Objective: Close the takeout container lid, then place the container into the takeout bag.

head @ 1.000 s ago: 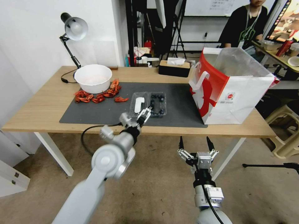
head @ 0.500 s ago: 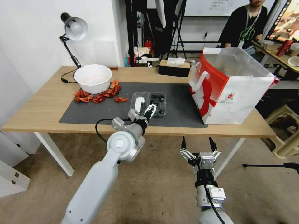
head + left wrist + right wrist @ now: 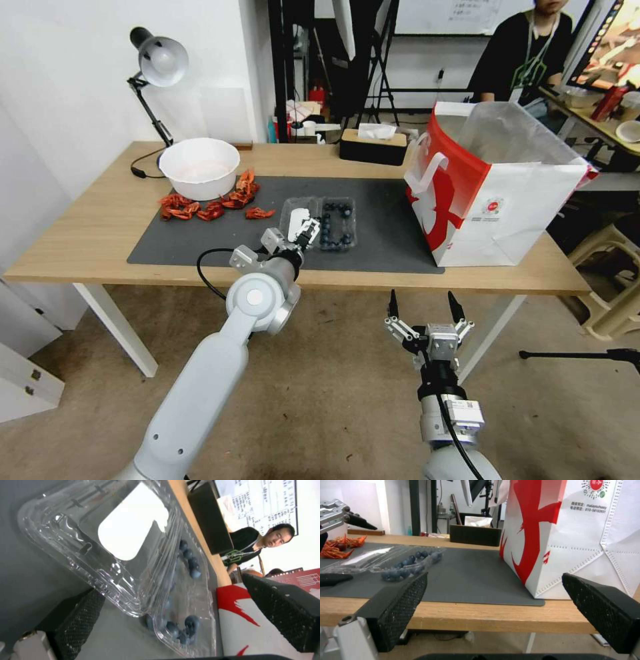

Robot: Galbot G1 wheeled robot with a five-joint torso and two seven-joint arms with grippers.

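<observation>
Takeout container (image 3: 319,223) open on mat (image 3: 200,243), blueberries (image 3: 335,223) in one half.

i see a wooden worktop (image 3: 93,233) on white legs against a white wall (image 3: 67,80), a desk lamp (image 3: 159,61) at its far corner, a grey-brown floor (image 3: 320,413) below.
</observation>
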